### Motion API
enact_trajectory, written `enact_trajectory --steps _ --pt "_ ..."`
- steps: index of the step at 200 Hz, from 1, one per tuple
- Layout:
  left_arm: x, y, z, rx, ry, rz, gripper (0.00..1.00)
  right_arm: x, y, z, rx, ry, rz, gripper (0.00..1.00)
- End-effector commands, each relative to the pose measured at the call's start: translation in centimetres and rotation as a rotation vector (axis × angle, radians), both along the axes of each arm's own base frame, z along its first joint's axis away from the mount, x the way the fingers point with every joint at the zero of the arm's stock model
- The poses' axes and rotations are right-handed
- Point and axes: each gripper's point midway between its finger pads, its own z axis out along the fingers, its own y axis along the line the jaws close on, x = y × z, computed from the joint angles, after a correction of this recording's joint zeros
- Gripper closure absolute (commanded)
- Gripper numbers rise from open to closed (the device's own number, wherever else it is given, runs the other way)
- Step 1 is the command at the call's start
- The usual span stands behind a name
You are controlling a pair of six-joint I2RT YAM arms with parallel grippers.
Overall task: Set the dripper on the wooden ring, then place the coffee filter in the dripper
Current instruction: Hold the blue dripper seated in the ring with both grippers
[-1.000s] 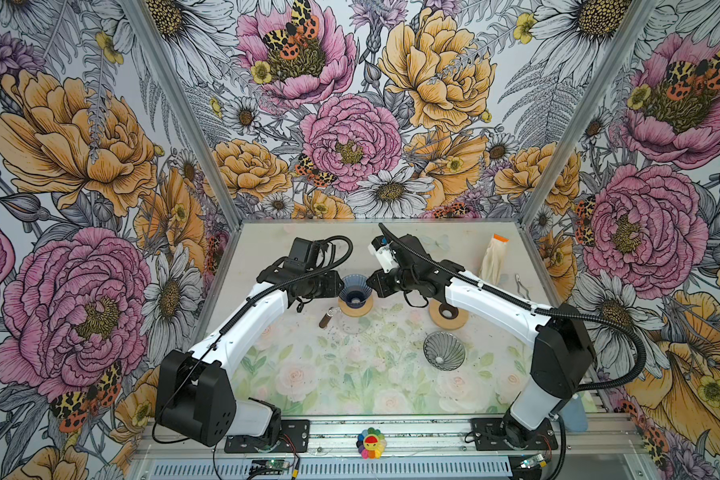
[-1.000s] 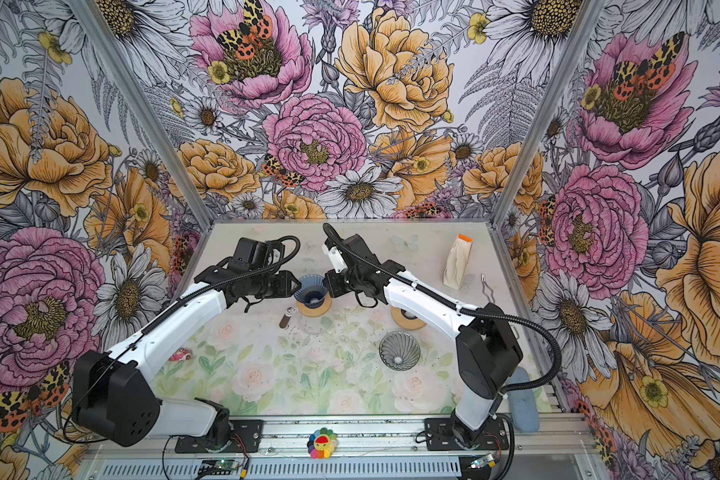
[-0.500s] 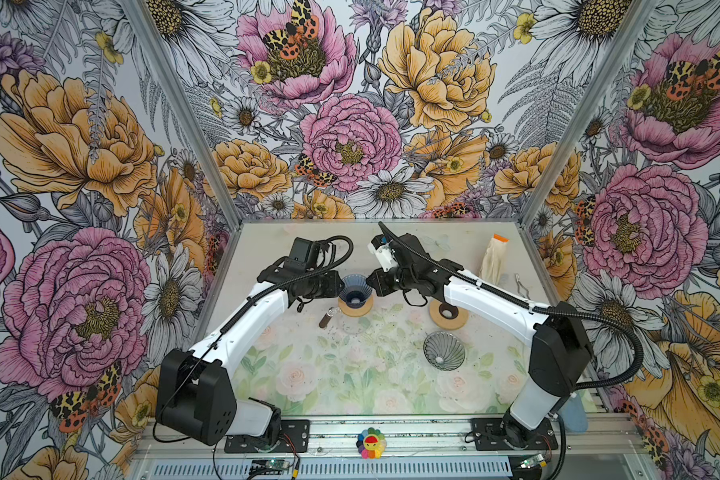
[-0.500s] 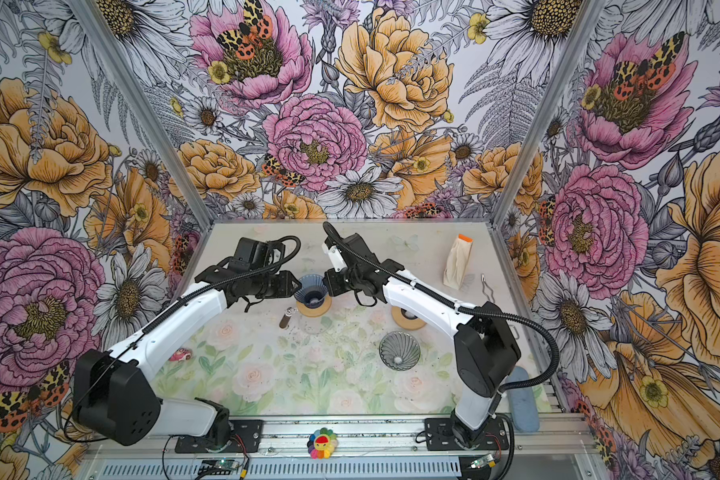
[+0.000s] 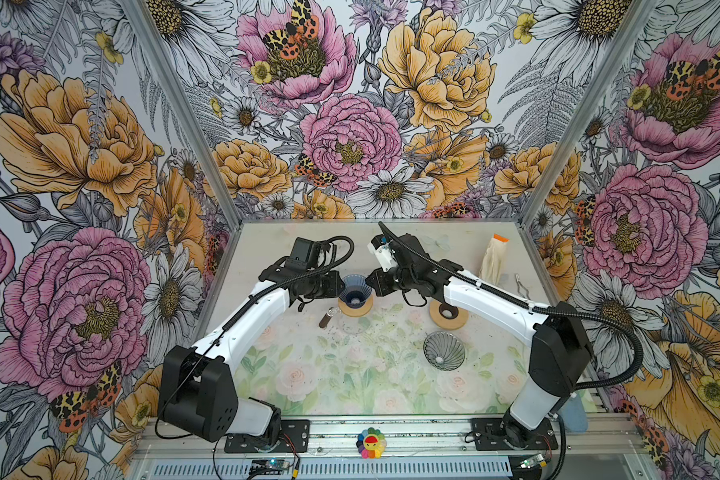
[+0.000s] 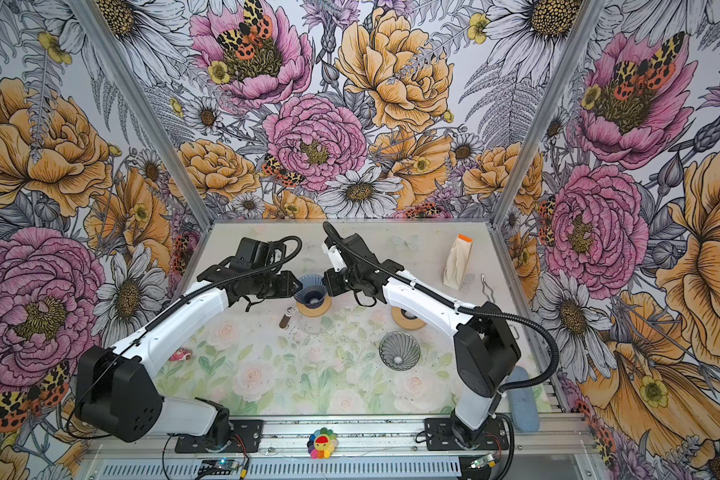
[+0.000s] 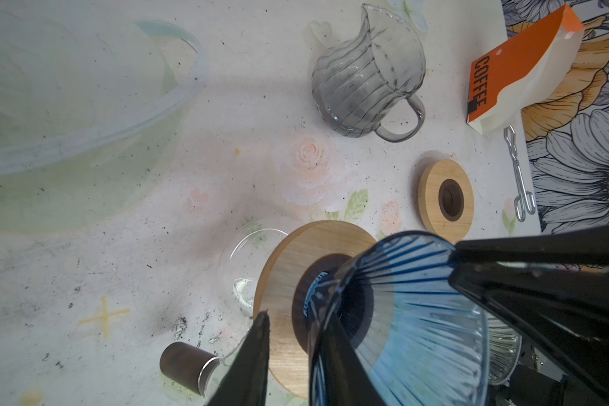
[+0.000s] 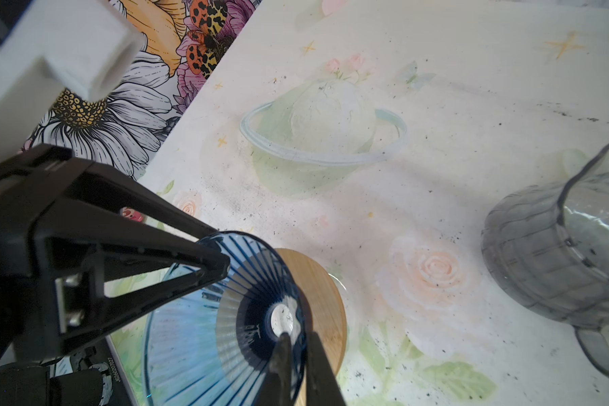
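The blue ribbed glass dripper (image 5: 354, 291) (image 6: 312, 289) sits in a wooden collar (image 7: 285, 267) on a clear glass server (image 7: 239, 267), at the back middle of the table. My left gripper (image 7: 295, 311) straddles the dripper's (image 7: 419, 316) left wall. One finger is inside and one outside, with a narrow gap still showing at the outer finger. My right gripper (image 8: 297, 335) is shut on the dripper's (image 8: 197, 334) right wall, one finger on each side of the glass. In both top views the two grippers (image 5: 341, 286) (image 5: 368, 282) flank the dripper. The coffee filter is out of view.
A second wooden collar (image 5: 448, 315) and a grey ribbed glass pitcher (image 5: 444, 351) lie right of the dripper. A white bag with an orange COFFEE label (image 5: 493, 257) and metal tongs (image 5: 520, 286) stand at the back right. A brown-capped vial (image 5: 324, 321) lies by the server.
The left gripper's jaws have narrowed around the dripper's wall. Both arms have stayed nearly in place at the dripper.
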Motion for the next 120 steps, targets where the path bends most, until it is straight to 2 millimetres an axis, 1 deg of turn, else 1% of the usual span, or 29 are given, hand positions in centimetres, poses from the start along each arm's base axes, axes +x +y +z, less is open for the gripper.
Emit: enact_trajectory --steps 1,43,76,120 --pt "-0.2 0.8 -1.5 0.022 0.034 0.014 0.73 -0.4 -1.0 -2.6 -0.053 0.061 -0.011 0.89" --pt "-0.2 0.7 -1.4 0.019 0.030 0.013 0.73 -0.8 -1.2 -3.3 -0.056 0.087 -0.017 0.89" --pt "-0.3 0.7 -1.8 0.018 0.044 0.007 0.73 -1.0 -1.4 -4.0 -0.066 0.102 -0.022 0.89" --pt "-0.4 0.7 -2.2 0.022 0.055 0.007 0.73 -1.0 -1.4 -4.0 -0.065 0.102 -0.023 0.89"
